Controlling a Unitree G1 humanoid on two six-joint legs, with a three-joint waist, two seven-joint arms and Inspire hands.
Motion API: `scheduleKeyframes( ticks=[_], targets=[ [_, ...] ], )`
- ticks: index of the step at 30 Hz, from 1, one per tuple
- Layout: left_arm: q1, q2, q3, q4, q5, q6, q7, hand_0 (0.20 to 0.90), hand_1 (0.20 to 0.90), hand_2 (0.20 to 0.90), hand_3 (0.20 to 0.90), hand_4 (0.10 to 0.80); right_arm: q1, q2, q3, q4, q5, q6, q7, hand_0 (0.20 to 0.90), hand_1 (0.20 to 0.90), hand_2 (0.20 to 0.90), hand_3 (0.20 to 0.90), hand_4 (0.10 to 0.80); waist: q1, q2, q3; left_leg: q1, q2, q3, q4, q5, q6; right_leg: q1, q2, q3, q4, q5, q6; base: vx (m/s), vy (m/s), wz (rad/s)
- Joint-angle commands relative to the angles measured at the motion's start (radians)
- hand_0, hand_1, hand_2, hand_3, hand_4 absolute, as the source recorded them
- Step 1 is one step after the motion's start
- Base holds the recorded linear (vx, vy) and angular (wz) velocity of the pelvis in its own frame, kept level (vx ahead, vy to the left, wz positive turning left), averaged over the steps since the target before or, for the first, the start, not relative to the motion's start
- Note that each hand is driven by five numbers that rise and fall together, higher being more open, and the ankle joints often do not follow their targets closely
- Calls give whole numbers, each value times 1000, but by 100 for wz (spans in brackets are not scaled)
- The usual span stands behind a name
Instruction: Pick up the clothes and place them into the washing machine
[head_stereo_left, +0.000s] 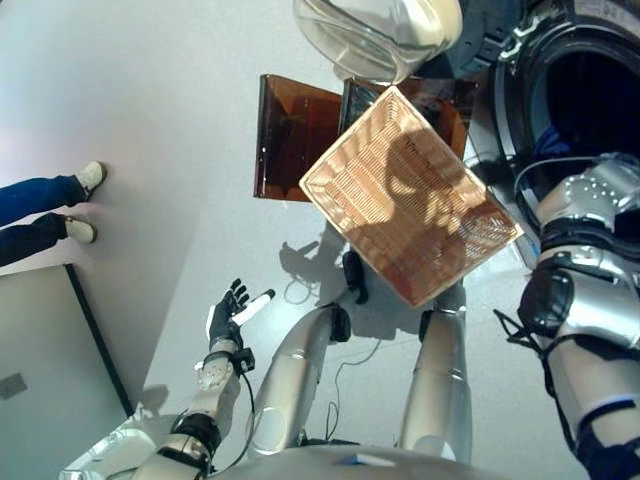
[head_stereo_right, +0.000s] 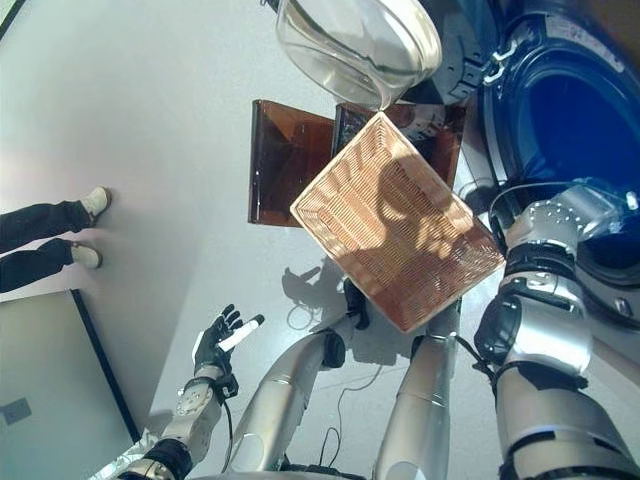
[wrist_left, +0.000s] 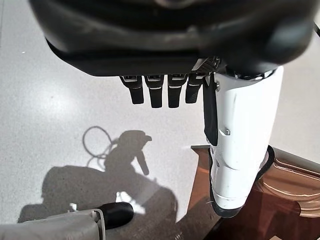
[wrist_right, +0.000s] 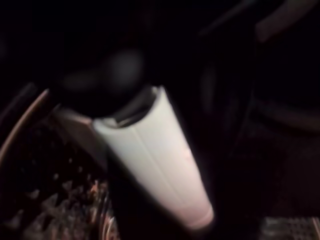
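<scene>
The wicker basket (head_stereo_left: 410, 190) lies tilted in front of me with nothing in it. The washing machine (head_stereo_left: 585, 90) stands at the upper right, its dark drum facing me and its glass door (head_stereo_left: 375, 30) swung open. My right arm reaches into the drum, and the eye views hide the hand. In the dark right wrist view the right hand (wrist_right: 160, 165) shows, by its white-covered thumb. A small blue patch (head_stereo_left: 550, 142) shows at the drum's mouth; whether it is cloth I cannot tell. My left hand (head_stereo_left: 228, 318) hangs open at the lower left, holding nothing.
A brown translucent stand (head_stereo_left: 290, 135) sits on the floor behind the basket. A person's legs (head_stereo_left: 45, 205) stand at the left edge. A grey panel (head_stereo_left: 40, 370) lies at the lower left.
</scene>
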Motion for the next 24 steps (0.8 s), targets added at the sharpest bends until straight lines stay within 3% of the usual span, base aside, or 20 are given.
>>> scheduleKeyframes(
  ticks=[1,17,24],
  targets=[
    [64,74,-36,-27,-25,-45,11,900,900,900,900,800,-92,-190,119,-33,-112,-28,18,200,200,200,200,300,16,62,-55,-10,-19,-61,-75,40,-132,-3,47,-2,87,-86,-62,0,0,0],
    [87,85,-61,-154,-71,-60,-8,900,900,900,900,800,-136,-234,142,-5,-128,-17,-12,200,200,200,200,300,26,105,-30,-80,-23,-51,-49,38,-136,-107,54,31,159,-108,-69,-1,-3,2],
    [87,98,-53,-194,-82,-68,-6,900,900,900,900,800,-157,-253,168,-12,-143,-16,-8,200,200,200,200,300,24,102,-15,-149,-10,-37,32,16,-133,-185,68,44,246,-131,-83,-30,-13,8]
  ],
)
